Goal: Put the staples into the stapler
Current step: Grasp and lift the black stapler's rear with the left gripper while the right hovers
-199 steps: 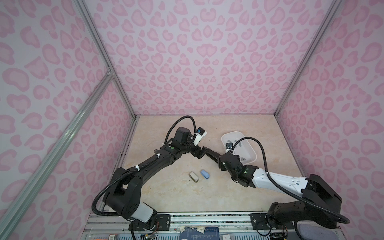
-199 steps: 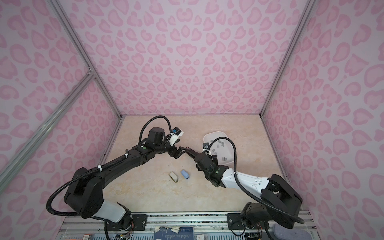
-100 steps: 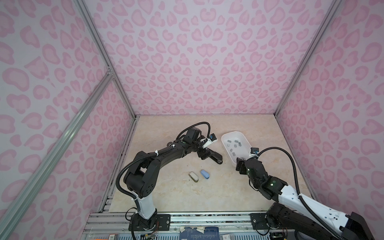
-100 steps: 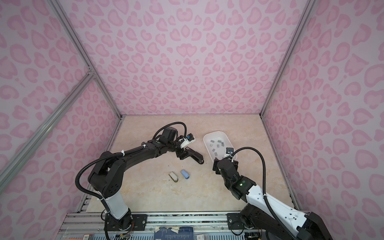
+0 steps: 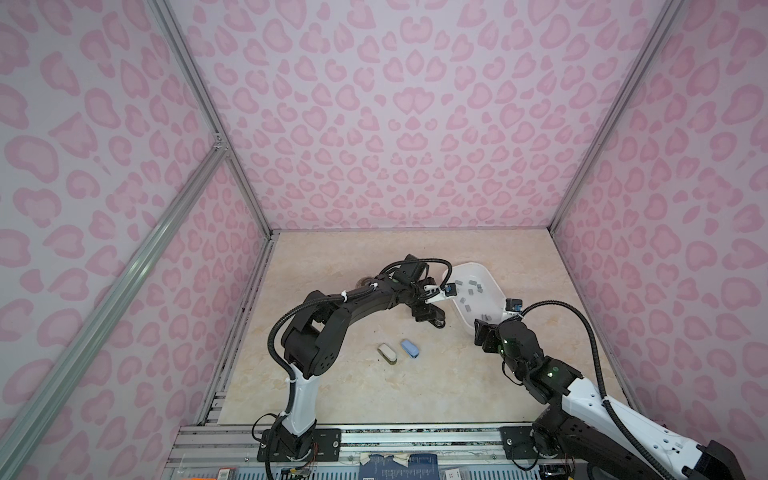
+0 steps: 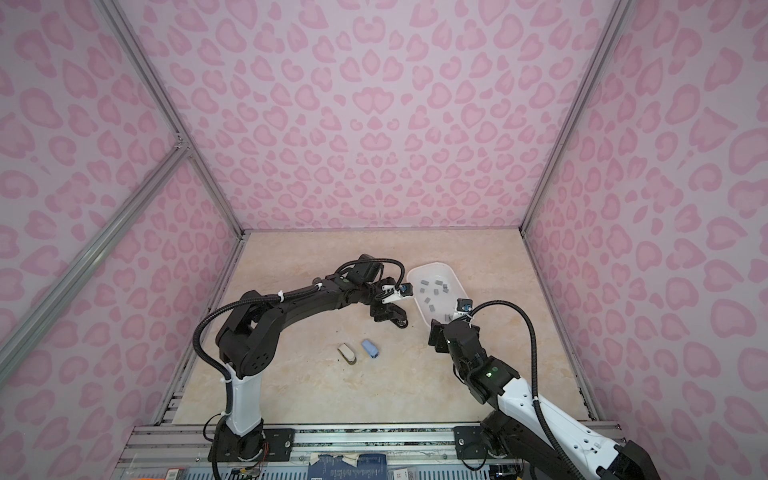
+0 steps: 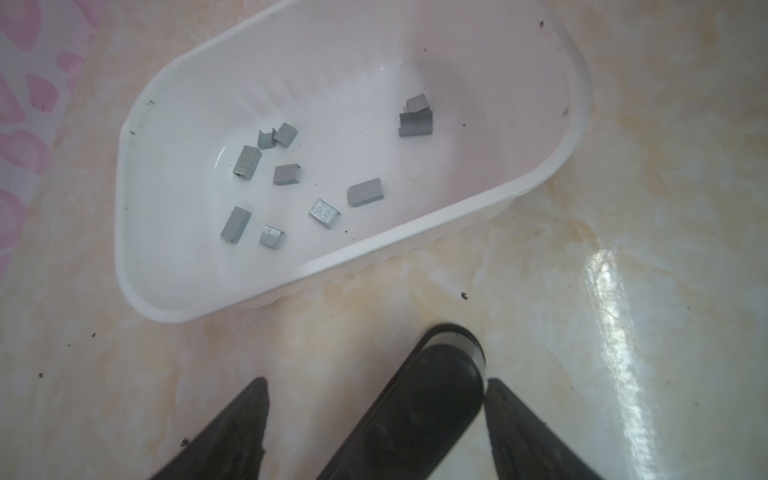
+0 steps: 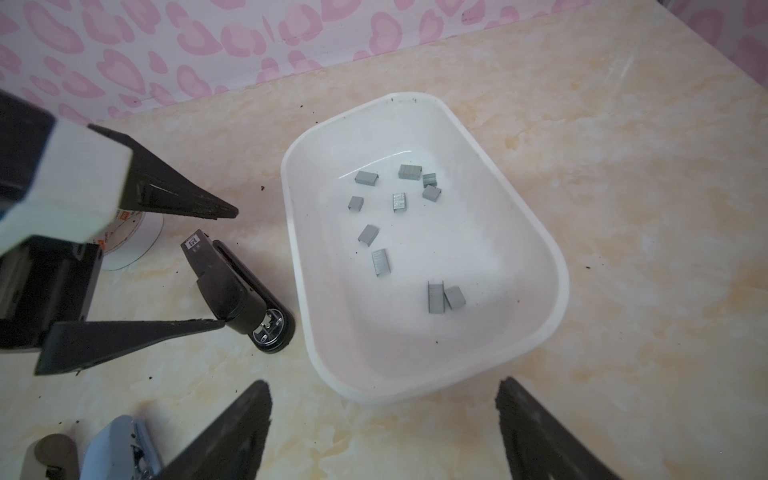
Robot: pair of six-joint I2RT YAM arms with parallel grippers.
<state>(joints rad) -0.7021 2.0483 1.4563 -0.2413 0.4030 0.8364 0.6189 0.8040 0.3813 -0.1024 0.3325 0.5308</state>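
Straddling the black stapler [image 7: 419, 415], the left claw [image 7: 376, 382] was seen spread wide — one finger apparently touching its side, nothing clamped. The right claw [image 8: 383, 381] was seen wide open and empty, the staples [image 8: 380, 262] lying loose in the white tray [image 8: 560, 272] just ahead of its tips. Gripping the stapler was judged the step in hand — a closing of the left claw on it would be called for.
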